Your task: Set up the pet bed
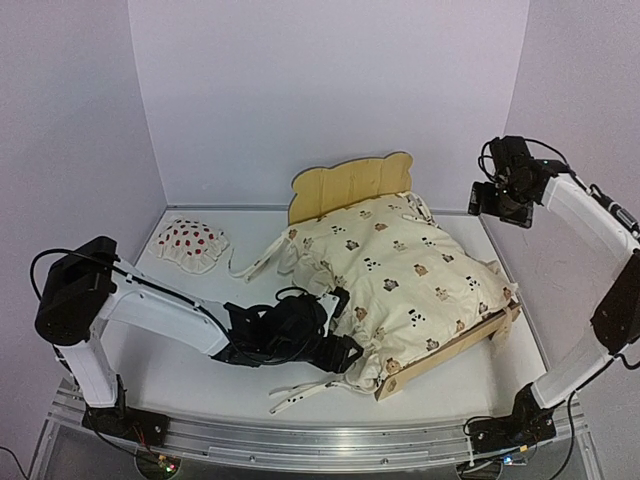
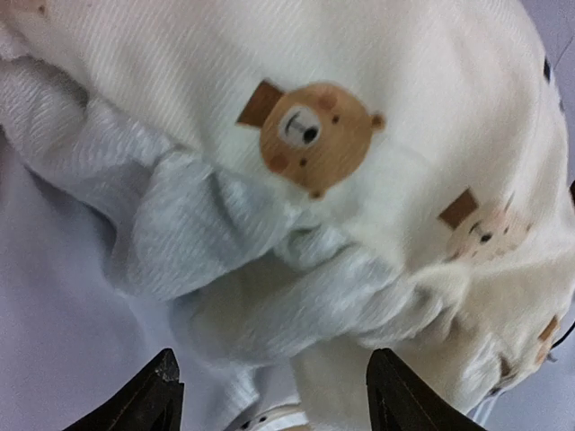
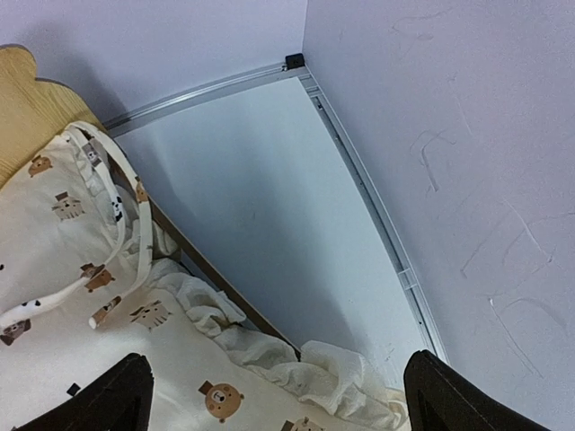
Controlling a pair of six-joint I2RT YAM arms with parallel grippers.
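Pet bed [image 1: 350, 182], centre frame, holds the cream cover [image 1: 410, 270], which overhangs at lower left. Left gripper [image 2: 271, 364] is spread at the ruffle, grasping nothing. Right gripper [image 3: 277, 364] is released.

light plywood pet bed [image 1: 351, 184] sits centre-right, angled; scalloped headboard upright at far end

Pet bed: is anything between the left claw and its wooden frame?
Yes. The cream animal-print cover lies draped over the pet bed. Its ruffled edge hangs directly in front of the left gripper, whose jaws stand open, and covers the frame's side there. Only the headboard and foot rail show.
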